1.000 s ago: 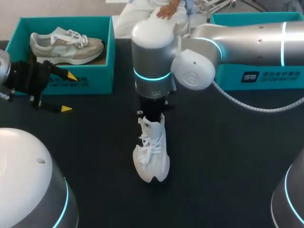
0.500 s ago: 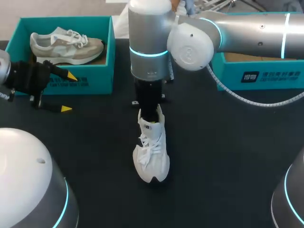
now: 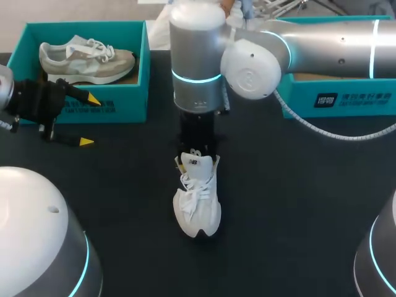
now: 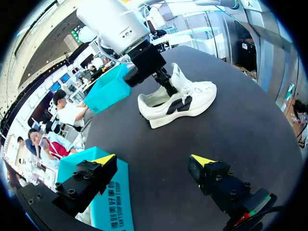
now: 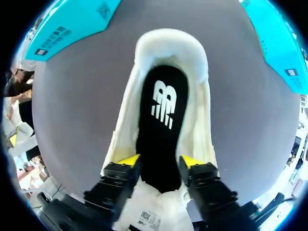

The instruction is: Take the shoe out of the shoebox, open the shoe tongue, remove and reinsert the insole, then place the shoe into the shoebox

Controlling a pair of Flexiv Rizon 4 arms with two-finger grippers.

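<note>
One white shoe [image 3: 197, 204] — right pincer [image 5: 160, 162] opening inside its mouth.

In the head view the shoe [image 3: 198, 201] lies at frame centre, with the right gripper [image 3: 198, 162] at its upper end. The left shoebox [image 3: 124, 106], upper left, holds a second shoe [image 3: 86, 59]. The left gripper [image 3: 90, 120] sits before it. Another shoebox [image 3: 346, 99] sits upper right.

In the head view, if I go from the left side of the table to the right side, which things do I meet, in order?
Teal shoebox holding the grey shoe → white shoe → second teal shoebox.
</note>
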